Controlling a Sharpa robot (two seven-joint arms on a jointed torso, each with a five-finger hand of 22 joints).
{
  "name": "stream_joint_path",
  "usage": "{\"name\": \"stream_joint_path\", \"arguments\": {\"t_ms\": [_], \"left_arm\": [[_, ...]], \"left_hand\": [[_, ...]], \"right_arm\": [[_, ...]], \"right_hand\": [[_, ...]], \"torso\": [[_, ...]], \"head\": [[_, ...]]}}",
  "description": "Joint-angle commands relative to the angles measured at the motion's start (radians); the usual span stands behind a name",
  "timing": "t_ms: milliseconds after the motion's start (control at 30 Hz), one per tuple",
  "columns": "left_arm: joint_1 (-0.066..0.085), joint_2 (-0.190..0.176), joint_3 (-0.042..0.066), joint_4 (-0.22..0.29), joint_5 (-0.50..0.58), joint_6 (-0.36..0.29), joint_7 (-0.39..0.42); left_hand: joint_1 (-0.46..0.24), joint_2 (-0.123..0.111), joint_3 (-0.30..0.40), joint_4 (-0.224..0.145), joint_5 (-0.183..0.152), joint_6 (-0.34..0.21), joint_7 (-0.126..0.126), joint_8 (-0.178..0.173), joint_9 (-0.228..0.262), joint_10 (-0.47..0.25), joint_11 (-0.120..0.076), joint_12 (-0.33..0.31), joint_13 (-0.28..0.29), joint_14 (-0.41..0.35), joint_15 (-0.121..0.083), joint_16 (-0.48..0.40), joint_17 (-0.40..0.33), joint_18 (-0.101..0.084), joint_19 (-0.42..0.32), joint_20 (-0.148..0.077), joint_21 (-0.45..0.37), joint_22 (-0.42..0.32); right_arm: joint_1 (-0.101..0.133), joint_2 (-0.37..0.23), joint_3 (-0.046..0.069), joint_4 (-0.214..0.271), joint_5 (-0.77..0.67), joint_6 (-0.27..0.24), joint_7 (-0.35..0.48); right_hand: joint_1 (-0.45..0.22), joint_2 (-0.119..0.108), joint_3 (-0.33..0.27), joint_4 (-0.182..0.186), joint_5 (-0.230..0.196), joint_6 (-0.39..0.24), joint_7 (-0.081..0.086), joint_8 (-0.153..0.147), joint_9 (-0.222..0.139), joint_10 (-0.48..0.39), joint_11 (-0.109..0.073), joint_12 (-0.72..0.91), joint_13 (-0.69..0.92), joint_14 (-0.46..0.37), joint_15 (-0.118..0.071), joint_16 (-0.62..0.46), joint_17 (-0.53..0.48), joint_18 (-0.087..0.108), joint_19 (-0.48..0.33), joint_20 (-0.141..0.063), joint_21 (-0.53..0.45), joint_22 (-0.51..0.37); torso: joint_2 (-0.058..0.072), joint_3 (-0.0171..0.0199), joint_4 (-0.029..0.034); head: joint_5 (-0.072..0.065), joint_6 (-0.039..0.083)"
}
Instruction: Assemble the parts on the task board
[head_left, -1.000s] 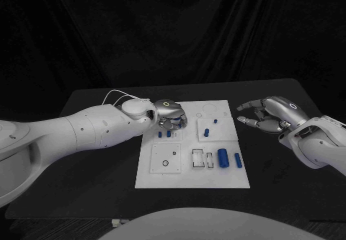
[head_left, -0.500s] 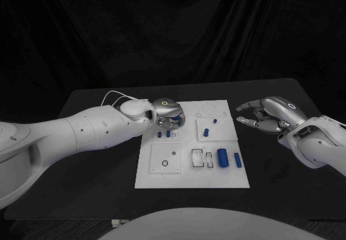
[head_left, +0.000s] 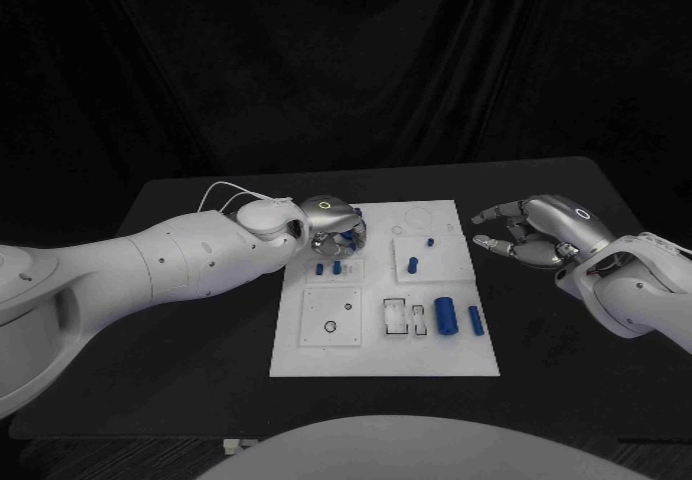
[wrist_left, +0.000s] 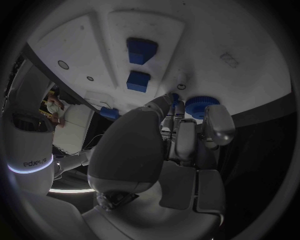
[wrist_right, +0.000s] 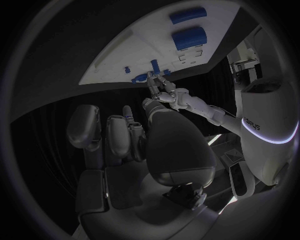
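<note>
Black cloth hangs behind my black table (head_left: 188, 300), and the white task board (head_left: 433, 355) lies in the middle of it.

I have the left hand (head_left: 330, 226) over the board's far left corner, palm down, its fingers (wrist_left: 174, 106) curled toward the surface. From the left wrist camera the fingertips come together just beside a round blue part (wrist_left: 201, 106) near the board's edge; I cannot tell whether they pinch it or only touch it. Two blue parts (head_left: 329, 267) stand side by side just below that hand in the head camera.

My right hand (head_left: 537, 232) hovers beside the board's right edge, clear of it, over the table. Its fingers (head_left: 492, 212) are apart and bent, and they hold nothing.

On the board I see a short blue part (head_left: 413, 265) in the raised square panel at the far right. Nearer to me, a thick blue cylinder (head_left: 446, 315) and a thinner blue peg (head_left: 475, 320) lie side by side, close to the right edge. Beside them sit two small rectangular frames (head_left: 397, 316), and left of those a square panel with a small hole (head_left: 330, 326).
</note>
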Motion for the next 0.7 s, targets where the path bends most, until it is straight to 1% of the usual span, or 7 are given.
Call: {"name": "stream_joint_path", "arguments": {"t_ms": [33, 100, 167, 233, 433, 567, 700], "left_arm": [[-0.003, 0.001, 0.0, -0.002, -0.002, 0.024, -0.007], [-0.003, 0.001, 0.0, -0.004, -0.002, 0.029, -0.009], [-0.003, 0.002, 0.0, -0.006, -0.002, 0.032, -0.009], [-0.004, 0.003, 0.0, -0.008, -0.002, 0.034, -0.01], [-0.006, 0.004, 0.0, -0.014, -0.002, 0.036, -0.01], [-0.007, 0.004, 0.0, -0.015, -0.002, 0.033, -0.012], [-0.008, 0.003, 0.0, -0.016, -0.002, 0.02, -0.006]], "left_hand": [[-0.021, -0.002, -0.006, 0.014, -0.025, -0.008, -0.007, -0.007, -0.004, -0.004, 0.004, -0.014, -0.009, -0.007, 0.002, -0.008, -0.004, 0.002, -0.006, 0.001, -0.006, 0.127], [-0.028, -0.007, -0.011, 0.022, -0.035, -0.026, -0.017, -0.014, -0.01, -0.005, 0.005, -0.027, -0.017, -0.009, 0.003, -0.01, -0.008, 0.002, -0.008, 0.002, -0.011, 0.126], [-0.026, -0.01, -0.011, 0.027, -0.034, -0.066, -0.036, -0.015, -0.023, 0.0, 0.012, -0.043, -0.027, -0.01, 0.007, -0.011, -0.011, 0.002, -0.007, 0.005, -0.015, 0.126], [-0.018, -0.01, -0.008, 0.024, -0.026, -0.08, -0.043, -0.014, -0.028, 0.008, 0.013, -0.047, -0.031, -0.011, 0.009, -0.012, -0.014, 0.002, -0.008, 0.006, -0.019, 0.125], [-0.013, -0.008, -0.006, 0.023, -0.019, -0.074, -0.036, -0.008, -0.03, 0.033, 0.011, -0.044, -0.03, -0.01, 0.007, -0.011, -0.012, 0.002, -0.007, 0.006, -0.019, 0.126], [-0.01, -0.001, -0.007, 0.023, -0.02, -0.027, -0.012, 0.016, -0.021, 0.057, 0.001, -0.038, -0.024, -0.008, 0.001, -0.008, -0.008, 0.002, -0.004, 0.004, -0.018, 0.128], [-0.001, 0.009, -0.005, 0.017, -0.014, 0.006, -0.002, 0.032, -0.014, 0.079, -0.003, -0.03, -0.018, -0.006, -0.003, -0.005, -0.005, 0.001, -0.001, 0.001, -0.013, 0.129]], "right_arm": [[-0.003, 0.0, 0.001, 0.0, 0.0, 0.007, -0.007], [-0.003, 0.001, 0.001, -0.001, 0.0, 0.009, -0.008], [-0.003, 0.001, 0.001, -0.001, 0.0, 0.01, -0.007], [-0.003, 0.002, 0.001, -0.002, 0.0, 0.011, -0.007], [-0.004, 0.004, 0.001, -0.003, 0.0, 0.013, -0.007], [-0.004, 0.004, 0.001, -0.003, 0.0, 0.016, -0.007], [-0.005, 0.005, 0.001, -0.004, 0.0, 0.018, -0.007]], "right_hand": [[0.003, 0.0, 0.006, 0.001, 0.005, 0.009, -0.002, -0.002, -0.001, -0.002, 0.005, -0.002, 0.052, 0.036, 0.008, 0.002, -0.001, 0.006, 0.002, 0.004, -0.006, 0.142], [0.005, 0.0, 0.007, 0.0, 0.004, 0.009, -0.001, -0.002, -0.002, -0.002, 0.005, -0.002, 0.052, 0.036, 0.008, 0.002, -0.001, 0.006, 0.002, 0.004, -0.006, 0.142], [0.008, 0.0, 0.009, -0.001, 0.004, 0.01, -0.001, -0.002, -0.002, -0.002, 0.006, -0.003, 0.051, 0.035, 0.008, 0.002, -0.002, 0.006, 0.002, 0.005, -0.006, 0.141], [0.008, 0.0, 0.009, -0.001, 0.004, 0.01, -0.001, -0.002, -0.002, -0.002, 0.006, -0.003, 0.051, 0.035, 0.008, 0.002, -0.002, 0.006, 0.002, 0.005, -0.006, 0.141], [0.009, -0.001, 0.01, -0.001, 0.004, 0.01, -0.001, -0.002, -0.003, -0.003, 0.006, -0.003, 0.051, 0.035, 0.008, 0.002, -0.002, 0.006, 0.002, 0.005, -0.006, 0.141], [0.009, -0.001, 0.01, -0.001, 0.004, 0.01, -0.001, -0.002, -0.003, -0.003, 0.006, -0.003, 0.051, 0.035, 0.008, 0.002, -0.002, 0.006, 0.002, 0.005, -0.006, 0.141], [0.012, -0.001, 0.012, -0.002, 0.004, 0.011, -0.001, -0.003, -0.003, -0.002, 0.006, -0.002, 0.052, 0.035, 0.008, 0.002, -0.002, 0.006, 0.002, 0.005, -0.007, 0.141]], "torso": [[0.0, 0.0, 0.0011], [0.0, 0.0002, 0.0013], [0.0, 0.0005, 0.0011], [0.0, 0.0006, 0.0004], [0.0, 0.0, -0.0003], [0.001, -0.0001, -0.0008], [0.001, -0.0003, -0.0011]], "head": [[-0.001, 0.0], [-0.002, 0.0], [-0.001, 0.0], [-0.001, 0.0], [0.0, 0.0], [0.002, 0.0], [0.003, 0.0]]}}
